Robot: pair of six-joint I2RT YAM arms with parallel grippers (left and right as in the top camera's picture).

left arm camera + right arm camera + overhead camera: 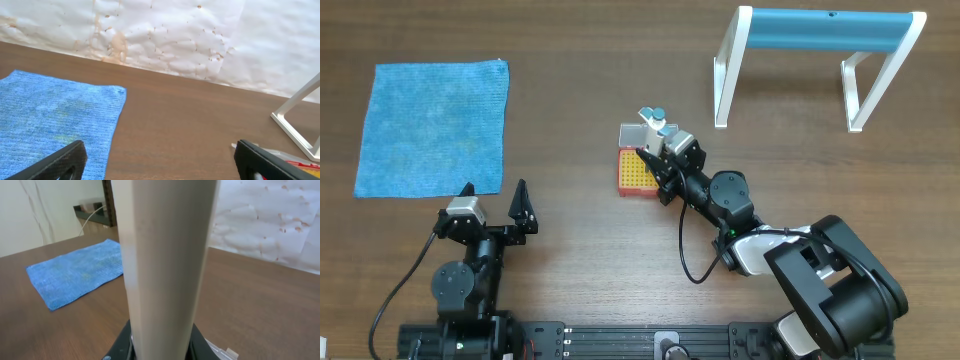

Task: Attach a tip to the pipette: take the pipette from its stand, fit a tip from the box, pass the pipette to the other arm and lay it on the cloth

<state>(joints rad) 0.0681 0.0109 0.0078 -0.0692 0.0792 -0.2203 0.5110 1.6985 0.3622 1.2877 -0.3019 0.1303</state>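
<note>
My right gripper (658,160) is shut on the white pipette (655,125), which it holds upright over the orange tip box (633,174) at the table's middle. The pipette's body (165,255) rises as a pale column close in front of the right wrist camera; its lower end is hidden. The blue cloth (433,130) lies flat at the far left. Near the front edge, just below the cloth's near corner, my left gripper (494,190) stands open with nothing between its fingers (67,160). The cloth (50,125) lies just ahead of it.
The white stand with a blue top bar (820,35) stands at the far right, with one of its legs (295,120) in the left wrist view. A clear lid (634,134) lies behind the tip box. Bare wooden table lies between cloth and box.
</note>
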